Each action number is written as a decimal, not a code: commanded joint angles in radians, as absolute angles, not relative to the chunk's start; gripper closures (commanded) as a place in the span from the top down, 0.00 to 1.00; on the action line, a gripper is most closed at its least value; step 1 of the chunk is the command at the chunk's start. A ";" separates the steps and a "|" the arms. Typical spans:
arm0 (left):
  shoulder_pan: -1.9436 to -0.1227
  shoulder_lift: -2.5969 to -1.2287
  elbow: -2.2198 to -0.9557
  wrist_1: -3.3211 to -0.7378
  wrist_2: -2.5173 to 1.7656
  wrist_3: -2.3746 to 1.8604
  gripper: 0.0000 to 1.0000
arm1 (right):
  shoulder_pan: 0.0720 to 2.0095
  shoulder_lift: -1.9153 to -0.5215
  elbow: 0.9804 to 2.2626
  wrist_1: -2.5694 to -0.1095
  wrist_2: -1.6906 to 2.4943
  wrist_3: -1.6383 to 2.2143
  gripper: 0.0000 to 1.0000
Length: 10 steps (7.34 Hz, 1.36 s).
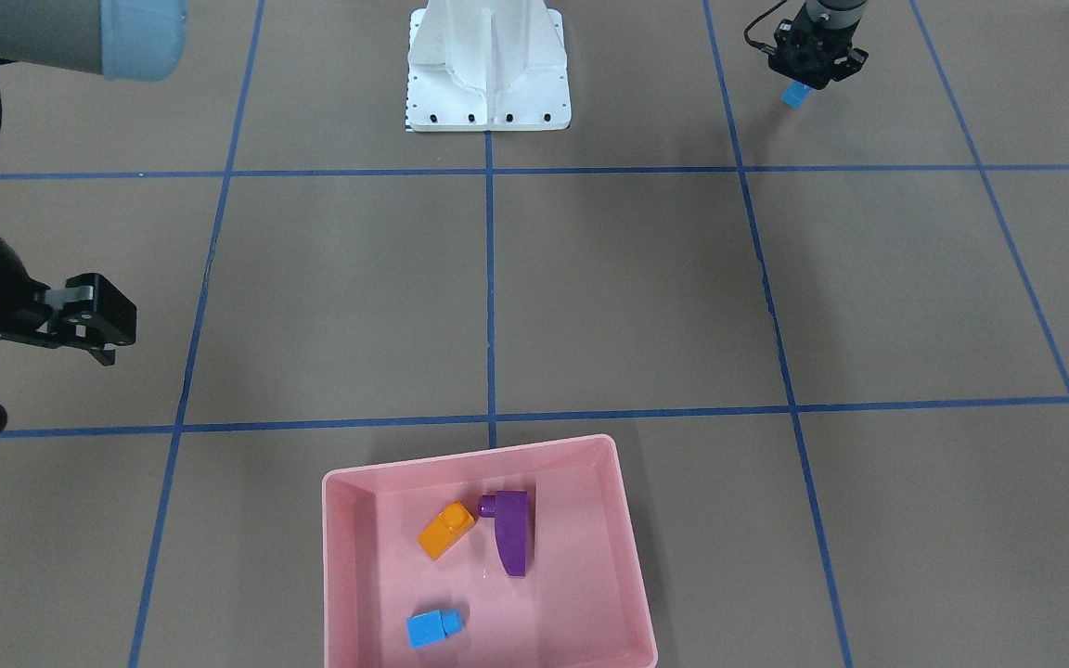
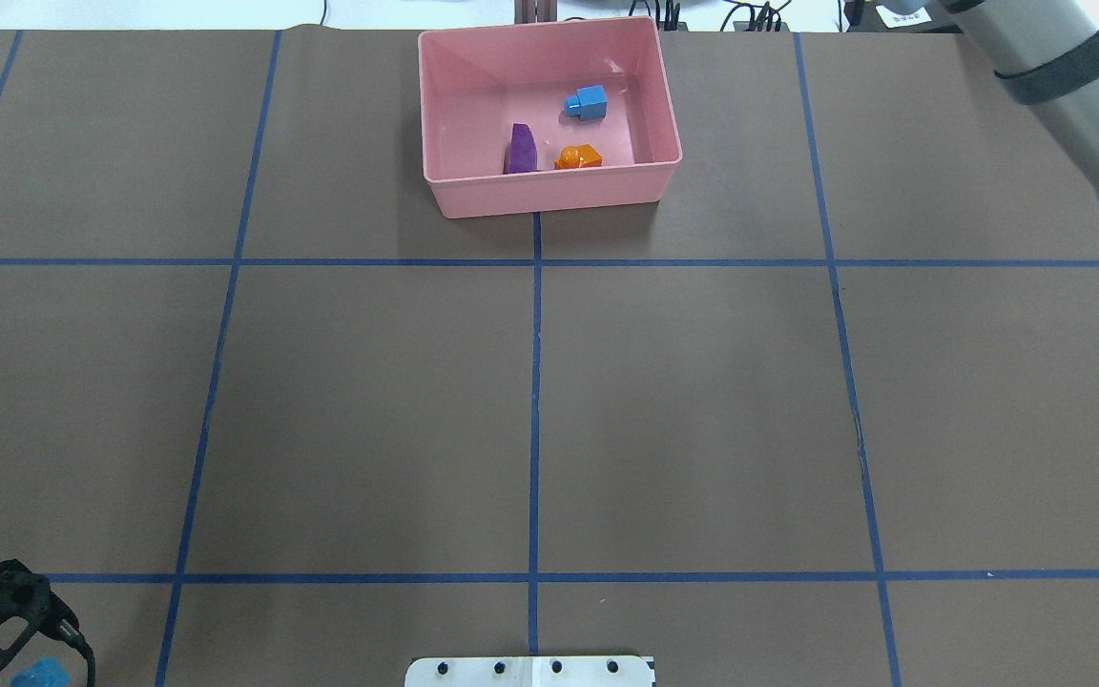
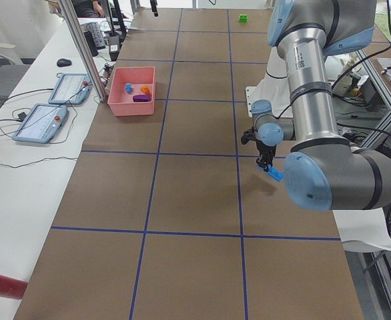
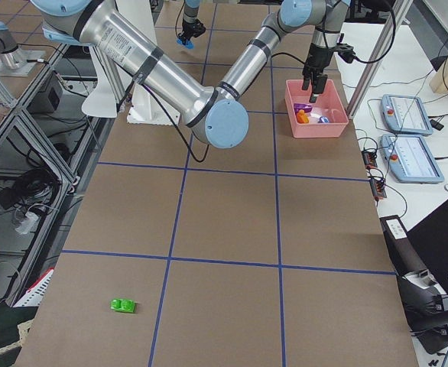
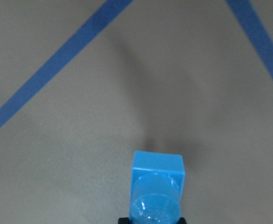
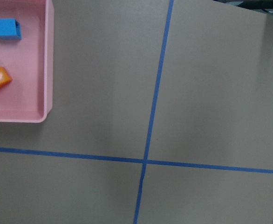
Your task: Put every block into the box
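Close under the wrist camera, the long blue block (image 5: 156, 186) hangs end-down. The left gripper (image 1: 811, 79) pinches its top, seemingly just off the table near the robot's base, well apart from the box (image 1: 349, 575). The carry is best made high enough to clear the wall, with release low over bare floor beside the purple block (image 1: 511, 533), orange block (image 1: 446, 530) and small blue block (image 1: 432, 628) inside. The right gripper (image 1: 106, 325) hovers near the box, jaws apart and empty. The green block (image 4: 123, 306) lies far off towards the table's right end.
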<state>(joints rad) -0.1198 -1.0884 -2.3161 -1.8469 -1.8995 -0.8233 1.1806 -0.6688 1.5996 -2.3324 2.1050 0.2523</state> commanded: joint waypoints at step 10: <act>-0.956 -2.235 -1.793 -1.292 -2.299 -0.632 0.00 | 1.398 -2.017 1.949 -1.622 2.237 -0.241 1.00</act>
